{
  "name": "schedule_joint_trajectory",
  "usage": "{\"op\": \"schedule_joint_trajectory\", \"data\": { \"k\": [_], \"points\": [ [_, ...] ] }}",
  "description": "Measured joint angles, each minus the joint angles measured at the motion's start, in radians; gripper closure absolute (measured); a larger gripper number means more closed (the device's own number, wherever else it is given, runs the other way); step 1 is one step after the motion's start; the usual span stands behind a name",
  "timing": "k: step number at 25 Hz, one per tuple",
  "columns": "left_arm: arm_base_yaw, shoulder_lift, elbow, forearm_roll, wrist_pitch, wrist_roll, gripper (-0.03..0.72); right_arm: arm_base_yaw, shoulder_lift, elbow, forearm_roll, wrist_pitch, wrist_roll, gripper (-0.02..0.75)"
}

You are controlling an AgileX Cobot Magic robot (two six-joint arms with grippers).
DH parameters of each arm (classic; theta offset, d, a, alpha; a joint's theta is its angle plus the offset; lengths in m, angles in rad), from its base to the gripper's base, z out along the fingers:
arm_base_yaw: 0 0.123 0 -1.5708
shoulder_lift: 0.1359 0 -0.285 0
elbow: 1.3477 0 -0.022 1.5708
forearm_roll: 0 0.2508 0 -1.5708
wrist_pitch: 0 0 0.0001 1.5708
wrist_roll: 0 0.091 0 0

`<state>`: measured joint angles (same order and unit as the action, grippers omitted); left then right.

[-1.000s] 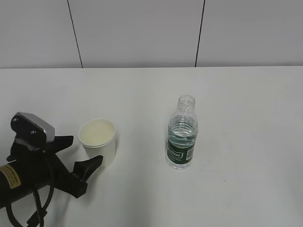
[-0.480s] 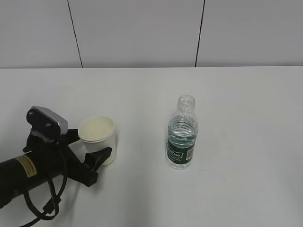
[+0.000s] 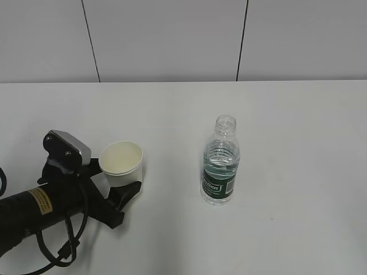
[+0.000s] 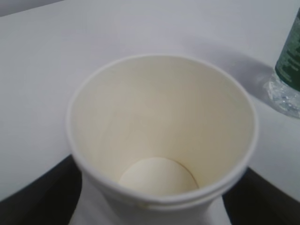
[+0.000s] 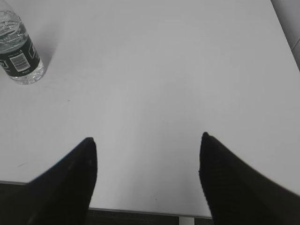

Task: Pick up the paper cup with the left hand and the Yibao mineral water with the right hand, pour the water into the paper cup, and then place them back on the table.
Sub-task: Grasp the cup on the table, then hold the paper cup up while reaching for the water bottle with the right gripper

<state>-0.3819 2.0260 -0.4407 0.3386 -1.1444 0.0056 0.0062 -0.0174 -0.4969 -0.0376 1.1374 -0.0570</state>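
The white paper cup (image 3: pixel 121 164) stands upright and empty on the table (image 3: pixel 298 120). My left gripper (image 3: pixel 116 175) is open with one black finger on each side of the cup's lower wall. In the left wrist view the cup (image 4: pixel 159 136) fills the frame between the two fingers (image 4: pixel 33 197), close to both. The Yibao mineral water (image 3: pixel 220 166), uncapped and partly filled, stands to the cup's right. My right gripper (image 5: pixel 146 138) is out of the exterior view. It hangs open and empty over the table's near edge, with the bottle (image 5: pixel 18 54) far off to its upper left.
A white panelled wall (image 3: pixel 172 40) closes off the back of the table. The table's near edge (image 5: pixel 140 211) runs just below the right gripper's fingers. The bottle's base (image 4: pixel 288 89) shows at the right edge of the left wrist view.
My left arm has slid forward and to the right, bringing its fingers around the cup. The cup has shifted slightly right. The bottle has not moved.
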Motion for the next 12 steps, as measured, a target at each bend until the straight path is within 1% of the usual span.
{"op": "schedule_joint_trajectory", "data": {
  "k": [7,12],
  "points": [
    [0.0,0.005,-0.032,0.034,0.0,-0.006,0.096,0.0,0.0,0.0,0.0,0.0,0.0,0.239],
    [0.0,0.007,-0.037,0.038,0.0,0.0,0.107,0.0,0.0,0.0,0.0,0.0,0.0,0.239]
  ]
}}
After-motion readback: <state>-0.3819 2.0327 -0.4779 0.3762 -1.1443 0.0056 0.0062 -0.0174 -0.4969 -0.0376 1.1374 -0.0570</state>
